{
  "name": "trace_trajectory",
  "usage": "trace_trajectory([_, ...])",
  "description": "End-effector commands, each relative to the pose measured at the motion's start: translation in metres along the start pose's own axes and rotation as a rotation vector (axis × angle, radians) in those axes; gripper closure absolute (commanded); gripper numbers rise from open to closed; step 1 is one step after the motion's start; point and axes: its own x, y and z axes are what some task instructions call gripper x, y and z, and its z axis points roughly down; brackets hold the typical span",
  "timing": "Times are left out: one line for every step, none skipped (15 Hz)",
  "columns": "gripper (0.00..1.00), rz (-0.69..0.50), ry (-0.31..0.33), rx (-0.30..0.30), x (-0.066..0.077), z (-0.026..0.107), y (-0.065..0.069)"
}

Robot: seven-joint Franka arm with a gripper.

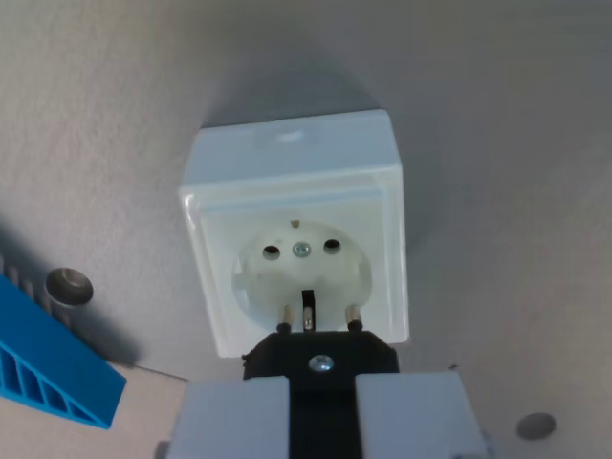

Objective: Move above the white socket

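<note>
Off at eight o'clock a blue ribbed block lies on the grey tabletop, the white socket sits centre frame, and at six o'clock the hand pinches a black plug (two pins at the socket's recess).

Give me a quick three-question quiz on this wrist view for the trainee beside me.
1. True or false: the black plug held in the gripper has its two metal pins pointing toward the white socket.
2. Which object lies at the wrist view's left edge? A) a blue plastic part B) a red cable C) a green box
3. Fill in: at the centre of the socket's round recess, between the two holes, sits a small metal ____.

Key: 1 true; 2 A; 3 screw
</note>
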Motion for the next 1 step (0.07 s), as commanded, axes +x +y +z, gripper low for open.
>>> trace_trajectory([1.00, -0.056, 0.095, -0.072, -0.0046, 0.0065, -0.0044])
